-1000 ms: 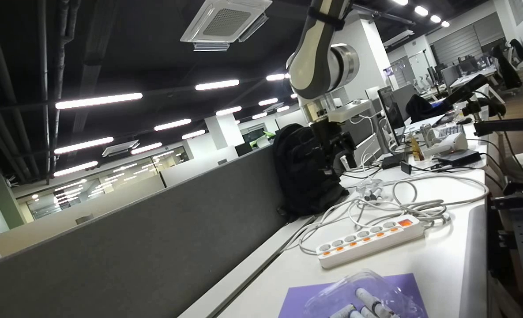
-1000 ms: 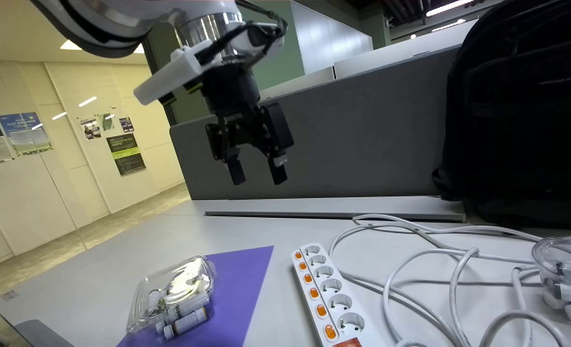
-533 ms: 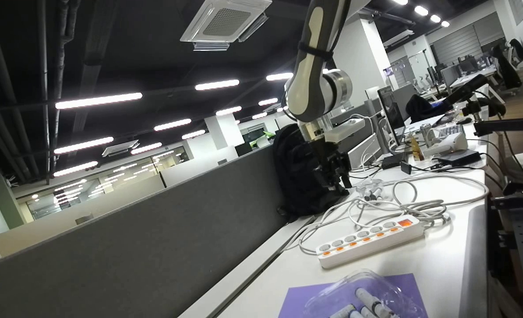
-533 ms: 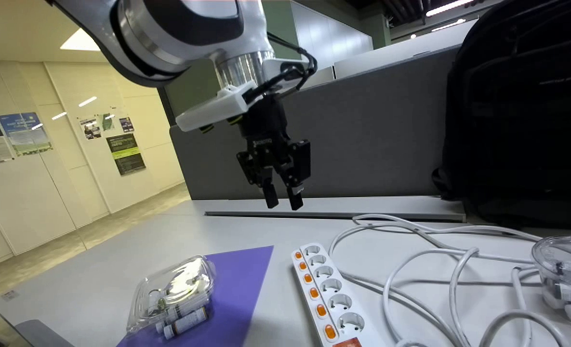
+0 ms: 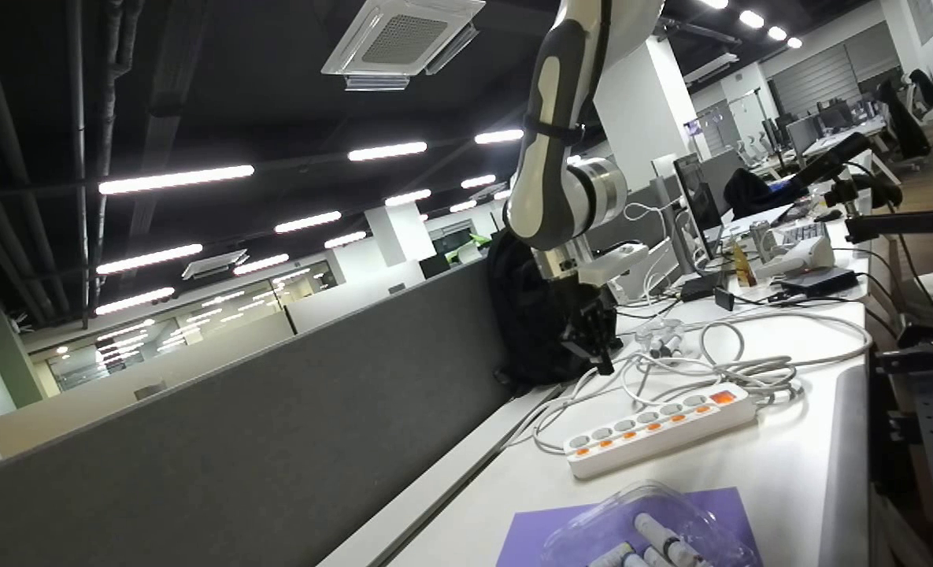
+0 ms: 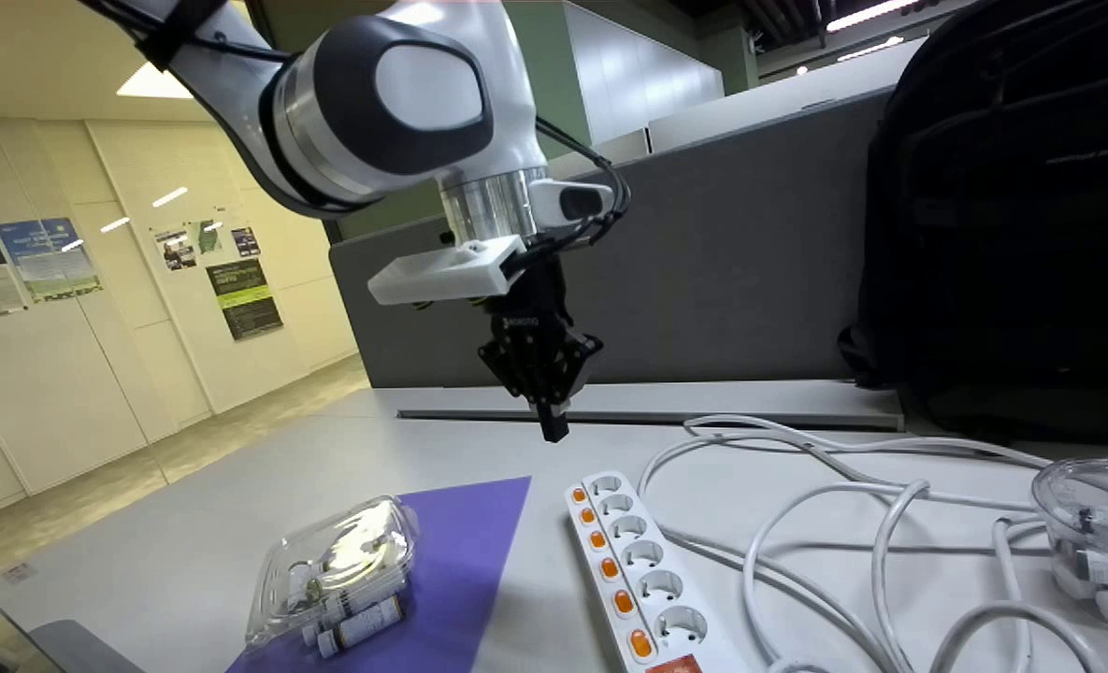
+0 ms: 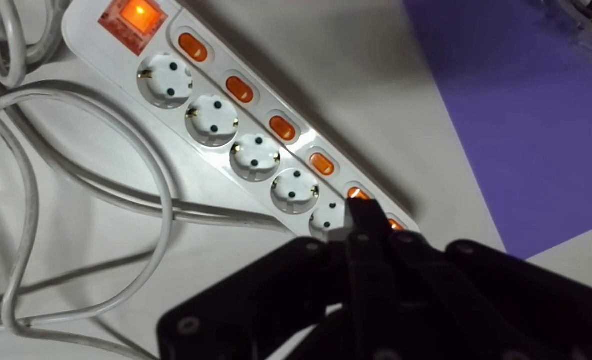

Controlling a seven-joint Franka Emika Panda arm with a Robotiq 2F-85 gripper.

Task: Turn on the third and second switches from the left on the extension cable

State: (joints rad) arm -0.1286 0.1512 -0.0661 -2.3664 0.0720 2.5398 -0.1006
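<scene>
In an exterior view, small, faint letters on the black gripper [image 6: 554, 430] say "ROBOTIQ". The posters [image 6: 47, 259] on the pale wall [image 6: 254, 383] have print, but it is too blurry to read. The print on the white marker [image 6: 360, 626] and the marks on the sticker [image 6: 18, 573] at the corner of the table [image 6: 189, 542] are too small to read. In the wrist view, the tiny marks on the red plate [image 7: 121, 33] around the lit switch [image 7: 141, 16] of the power strip [image 7: 260, 119] are just a blur.

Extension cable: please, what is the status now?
Gripper: jaws shut, empty, hanging clear. Extension cable: main switch glowing, states of small switches unclear. No obstacle seen between them.
</scene>
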